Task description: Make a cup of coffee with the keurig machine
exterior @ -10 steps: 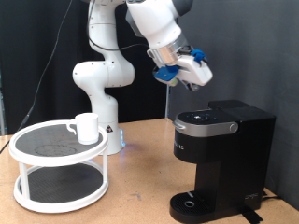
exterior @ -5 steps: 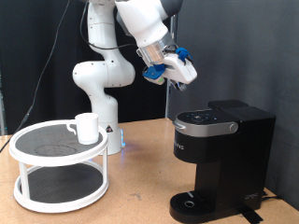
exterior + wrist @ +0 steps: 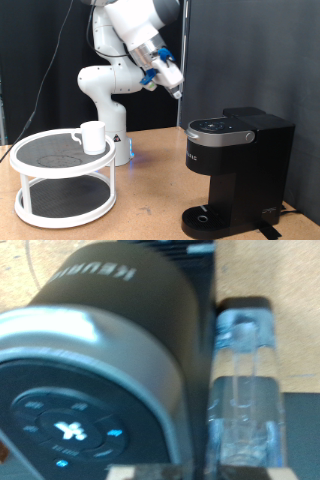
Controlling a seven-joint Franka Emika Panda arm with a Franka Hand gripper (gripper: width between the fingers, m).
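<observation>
The black keurig machine (image 3: pixel 236 165) stands on the wooden table at the exterior view's right, with its top lid down. The wrist view shows its rounded lid (image 3: pixel 110 310), its lit control panel (image 3: pixel 70 425) and a clear water tank (image 3: pixel 245 380) beside it. The white cup (image 3: pixel 93 136) stands on the top shelf of a round white rack (image 3: pixel 60 160) at the exterior view's left. My gripper (image 3: pixel 177 88) hangs in the air above and to the left of the machine, touching nothing. My fingertips show at the wrist view's bottom edge.
The white robot base (image 3: pixel 108 95) stands behind the rack. A low drip tray (image 3: pixel 215 217) sits at the machine's foot. A black curtain (image 3: pixel 260 50) hangs behind the machine. Bare wooden table (image 3: pixel 150 195) lies between rack and machine.
My gripper has swung from above the machine's top towards the exterior view's left and tilted downward. The cup, rack and machine have not moved.
</observation>
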